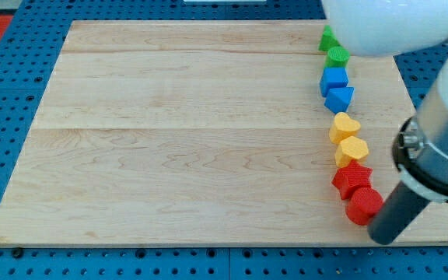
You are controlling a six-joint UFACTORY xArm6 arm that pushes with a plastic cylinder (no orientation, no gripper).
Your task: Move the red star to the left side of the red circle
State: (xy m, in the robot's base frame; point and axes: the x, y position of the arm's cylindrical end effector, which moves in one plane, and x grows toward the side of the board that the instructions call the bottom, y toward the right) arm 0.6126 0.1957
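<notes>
Dark rod slanting down at the view's lower right, my tip (381, 236) bare, grasping nothing, touching or just beside the red circle (363, 207) on its lower-right side. Red star (351, 180) directly above that circle, touching it. Farther up the wooden board (185, 132): yellow hexagon (353, 149), yellow heart (344, 126), blue triangle (339, 97), blue cube (334, 78), two green blocks (336, 55).

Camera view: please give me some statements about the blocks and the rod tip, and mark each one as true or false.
1. The red star lies above the red circle in the view. True.
2. My tip is at the view's left edge. False: it is just right of and below the red circle.
3. The blocks form a column on the board's right side. True.
4. The yellow blocks lie below the red ones. False: above them.
</notes>
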